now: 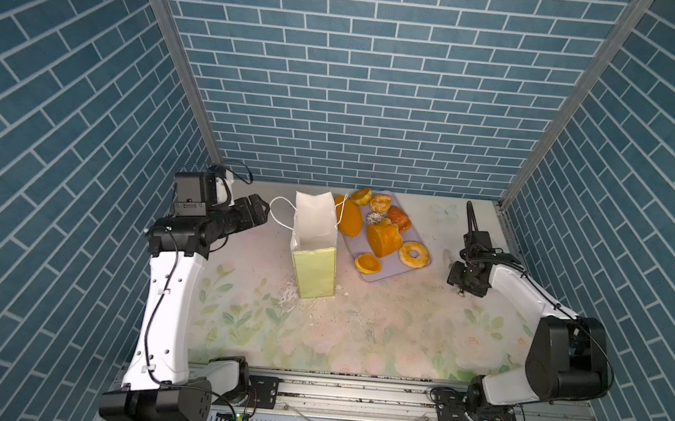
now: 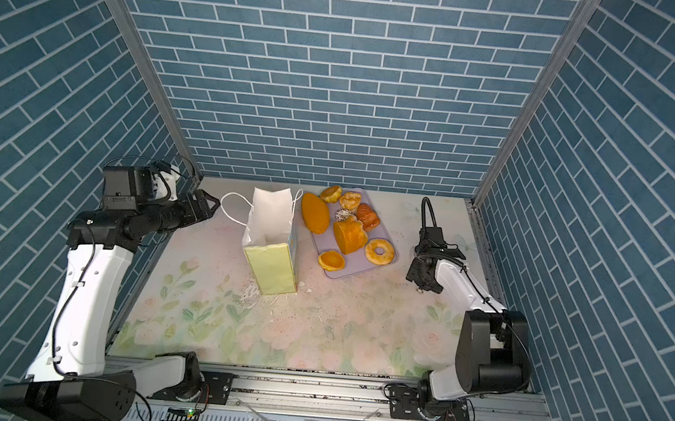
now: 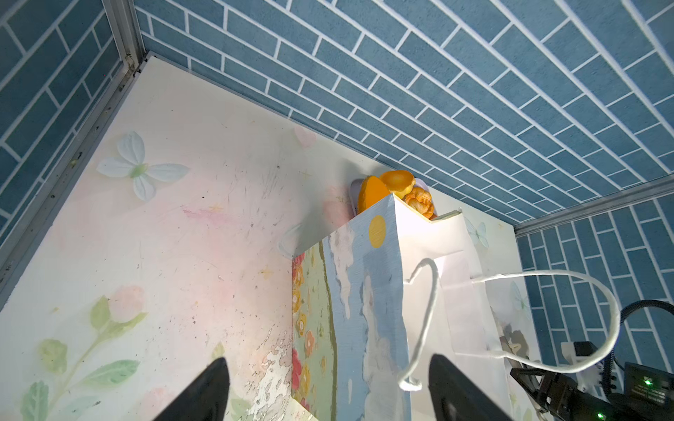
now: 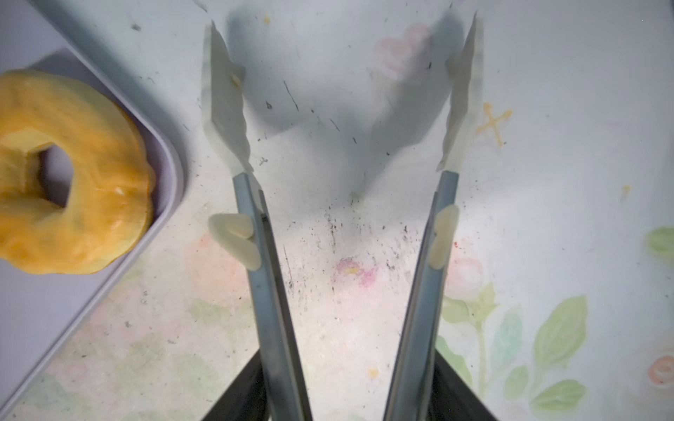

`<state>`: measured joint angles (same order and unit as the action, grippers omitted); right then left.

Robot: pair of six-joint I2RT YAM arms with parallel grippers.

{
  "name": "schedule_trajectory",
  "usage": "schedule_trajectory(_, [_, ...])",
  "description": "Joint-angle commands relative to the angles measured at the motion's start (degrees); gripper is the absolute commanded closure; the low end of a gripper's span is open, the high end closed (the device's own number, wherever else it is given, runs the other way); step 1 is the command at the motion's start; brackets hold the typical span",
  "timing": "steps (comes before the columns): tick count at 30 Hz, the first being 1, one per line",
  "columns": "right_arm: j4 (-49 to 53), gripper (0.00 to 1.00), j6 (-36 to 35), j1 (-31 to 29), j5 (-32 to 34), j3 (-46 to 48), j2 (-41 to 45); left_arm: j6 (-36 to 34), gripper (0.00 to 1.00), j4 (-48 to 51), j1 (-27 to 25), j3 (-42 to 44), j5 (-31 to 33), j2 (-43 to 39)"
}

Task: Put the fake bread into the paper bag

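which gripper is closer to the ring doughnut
Right. The right gripper, holding tongs, is just beyond the tray corner where the ring doughnut lies; the left gripper is on the other side of the paper bag.

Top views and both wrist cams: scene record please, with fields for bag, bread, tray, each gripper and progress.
bag: tall paper gift bag, upright, mouth open, no bread seen inside
bread: eight orange toy pastries, clustered on the tray
tray: flat lavender rectangular tray, right of the bag in both top views
left gripper: open, empty, facing the bag
right gripper: gripping white-tipped metal tongs; tips spread, nothing between them, beside the ring doughnut
progress: nothing bagged yet
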<state>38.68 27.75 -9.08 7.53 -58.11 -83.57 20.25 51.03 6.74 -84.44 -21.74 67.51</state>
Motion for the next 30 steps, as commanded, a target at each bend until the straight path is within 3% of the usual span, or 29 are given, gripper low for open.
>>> schedule_trajectory(1, [5.8,0.37,-2.9,-0.3,2.0,-2.8,2.4,0.5,0.13,-1.1,0.1,-1.7,-1.0,-0.1])
schedule_trajectory(14, [9.6,0.38,-5.2,-0.5,0.9,-4.4,3.4,0.2,0.13,-1.1,0.1,-1.4,-0.9,-0.2])
schedule_trajectory(22, [7.0,0.25,1.8,-1.5,-2.8,0.4,0.6,0.1,0.13,-1.2,0.1,-1.4,-0.6,0.0])
schedule_trajectory(30, [1.0,0.23,5.3,-2.3,-2.3,3.8,-5.5,-1.0,0.13,-0.1,0.1,-1.6,0.5,-0.4])
